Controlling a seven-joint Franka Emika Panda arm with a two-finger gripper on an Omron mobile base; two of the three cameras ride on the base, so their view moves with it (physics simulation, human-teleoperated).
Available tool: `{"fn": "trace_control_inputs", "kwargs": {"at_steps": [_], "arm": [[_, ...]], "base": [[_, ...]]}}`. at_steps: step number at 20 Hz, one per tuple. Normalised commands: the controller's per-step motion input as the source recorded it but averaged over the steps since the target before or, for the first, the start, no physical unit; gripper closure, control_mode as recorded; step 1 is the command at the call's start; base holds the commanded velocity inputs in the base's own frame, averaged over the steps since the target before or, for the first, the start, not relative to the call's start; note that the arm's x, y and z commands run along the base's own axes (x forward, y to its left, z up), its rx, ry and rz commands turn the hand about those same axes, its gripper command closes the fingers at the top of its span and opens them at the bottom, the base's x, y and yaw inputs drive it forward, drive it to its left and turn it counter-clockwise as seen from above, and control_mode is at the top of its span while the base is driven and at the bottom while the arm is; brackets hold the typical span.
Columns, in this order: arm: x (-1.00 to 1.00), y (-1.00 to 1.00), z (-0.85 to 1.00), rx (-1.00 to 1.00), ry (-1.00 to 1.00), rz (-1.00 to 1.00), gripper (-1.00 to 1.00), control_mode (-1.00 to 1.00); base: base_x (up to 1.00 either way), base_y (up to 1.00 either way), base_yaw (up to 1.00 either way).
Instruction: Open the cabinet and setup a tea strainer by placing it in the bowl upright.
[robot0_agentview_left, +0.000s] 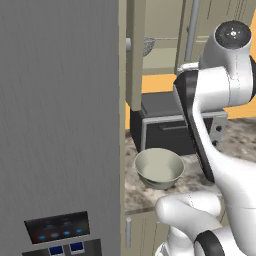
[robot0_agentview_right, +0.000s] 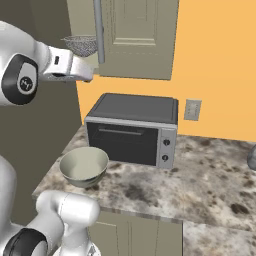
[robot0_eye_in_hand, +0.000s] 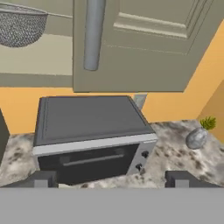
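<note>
Gripper (robot0_eye_in_hand: 111, 178) standing spread, holding nothing | silvery wire-mesh tea strainer (robot0_eye_in_hand: 19, 27) sitting on tall beige cabinet (robot0_eye_in_hand: 144, 43) shelf, door open | pale ceramic bowl (robot0_agentview_left: 159, 167) waiting on counter | advice: approaching level, closing on thin handle.

black oven (robot0_agentview_right: 132, 129), speckled counter (robot0_agentview_right: 210, 175), grey vase (robot0_eye_in_hand: 196, 138)

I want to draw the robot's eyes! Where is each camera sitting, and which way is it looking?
Left base view: behind the arm's left, looking forward and down at the bowl and oven; white arm at right.
Right base view: behind its right, facing the same counter; arm at left.
Hand view: on the hand, facing the cabinet, tea strainer and oven; open gripper at bottom.
Both base views share bowl, oven and tea strainer.
</note>
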Motion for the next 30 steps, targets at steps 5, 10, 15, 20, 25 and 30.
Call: {"fn": "trace_control_inputs", "kwargs": {"at_steps": [5,10,15,20,25,30], "arm": [[0.49,-0.33,0.31,0.15,-0.18,-0.07,-1.0,-1.0],[0.66,-0.22,0.15,0.18,-0.06,0.03,-1.0,-1.0],[0.82,0.0,0.12,0.07,-0.05,0.11,-1.0,-1.0],[0.77,0.0,0.09,0.0,-0.06,0.12,-1.0,-1.0],[0.61,0.0,0.0,0.0,-0.06,0.1,-1.0,-1.0],[0.51,0.0,0.0,0.0,-0.1,0.07,-1.0,-1.0]], "base": [[0.0,0.0,0.0],[0.0,0.0,0.0],[0.0,0.0,0.0],[0.0,0.0,0.0],[0.0,0.0,0.0],[0.0,0.0,0.0]]}}
